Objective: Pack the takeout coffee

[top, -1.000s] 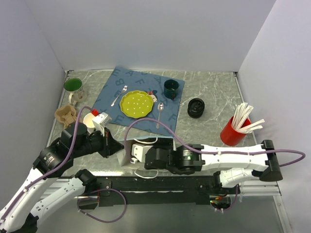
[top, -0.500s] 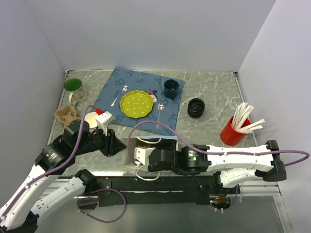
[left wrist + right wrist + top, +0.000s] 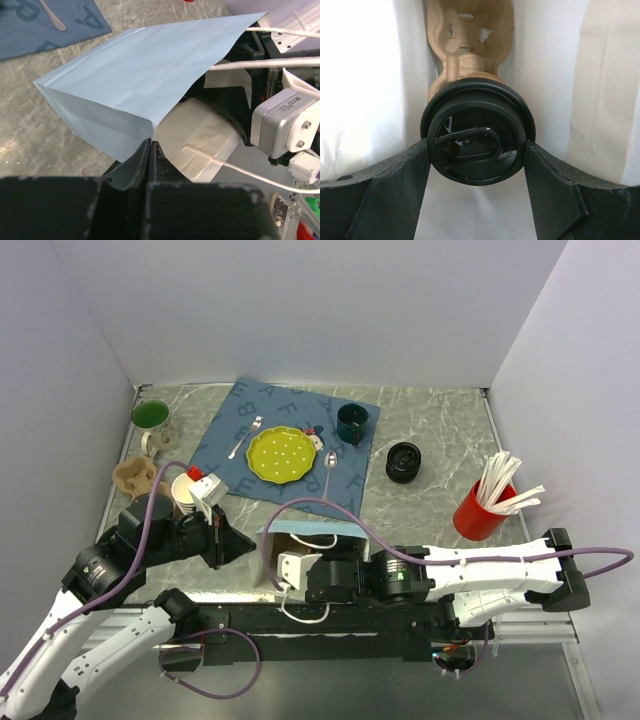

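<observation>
Where the two arms meet at the table's near edge, the right gripper (image 3: 476, 152) has its jaws clamped on the black lid of the takeout coffee (image 3: 477, 131), inside the pale paper bag (image 3: 135, 75). The left gripper (image 3: 150, 150) has its jaws pressed together on the bag's left edge. Farther back, a yellow plate (image 3: 279, 454) lies on a blue mat (image 3: 260, 405).
</observation>
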`<state>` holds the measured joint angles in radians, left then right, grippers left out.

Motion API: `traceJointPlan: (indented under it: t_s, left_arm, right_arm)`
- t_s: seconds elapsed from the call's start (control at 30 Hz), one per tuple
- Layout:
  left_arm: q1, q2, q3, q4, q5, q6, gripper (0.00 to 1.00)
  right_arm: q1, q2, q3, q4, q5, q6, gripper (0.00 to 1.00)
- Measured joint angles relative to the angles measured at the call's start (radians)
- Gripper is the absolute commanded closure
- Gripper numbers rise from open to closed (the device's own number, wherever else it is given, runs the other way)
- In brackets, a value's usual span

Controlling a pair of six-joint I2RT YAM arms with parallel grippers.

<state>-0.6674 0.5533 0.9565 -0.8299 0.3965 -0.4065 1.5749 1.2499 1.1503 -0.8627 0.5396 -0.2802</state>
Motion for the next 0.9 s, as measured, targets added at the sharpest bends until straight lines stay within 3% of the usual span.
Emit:
traceJointPlan:
  t_s: [0.47,0.9]
  left_arm:
    - [0.000,-0.014,-0.025,0.047,0.079,0.111,0.99]
    - [0.000,0.065,0.041,0.015,0.079,0.211,0.99]
  right_arm:
    - [0.040,0.033,0.045,0.002,0.055,-0.035,0.73]
    - [0.038,-0.063,-0.073,0.003,0.000,-0.138,0.73]
